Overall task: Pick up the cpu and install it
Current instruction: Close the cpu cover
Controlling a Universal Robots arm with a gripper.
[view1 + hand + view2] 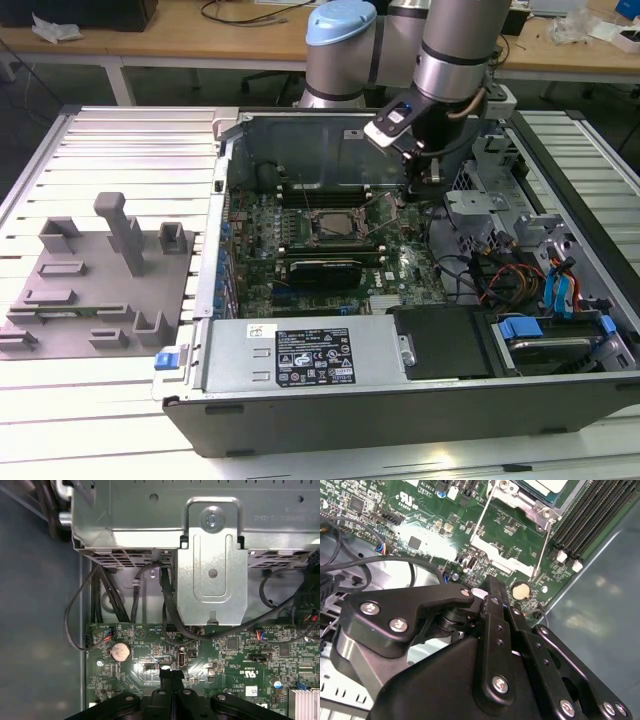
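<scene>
Jaws: we see the gripper [171,671] closed, fingertip against fingertip.
Under the jaws: the green board [230,660], with its coin cell [120,651] just beside the tips.
Cpu: we find the cpu [546,485] lying in the socket [335,228], apart from the jaws, beyond the coin cell.
Tray: the grey tray [100,270] sits well apart from the jaws.

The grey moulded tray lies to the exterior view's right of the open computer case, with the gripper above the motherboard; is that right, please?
Not quite: the exterior view shows the grey moulded tray to the left of the computer case, not the right. The gripper is indeed above the motherboard.
</scene>
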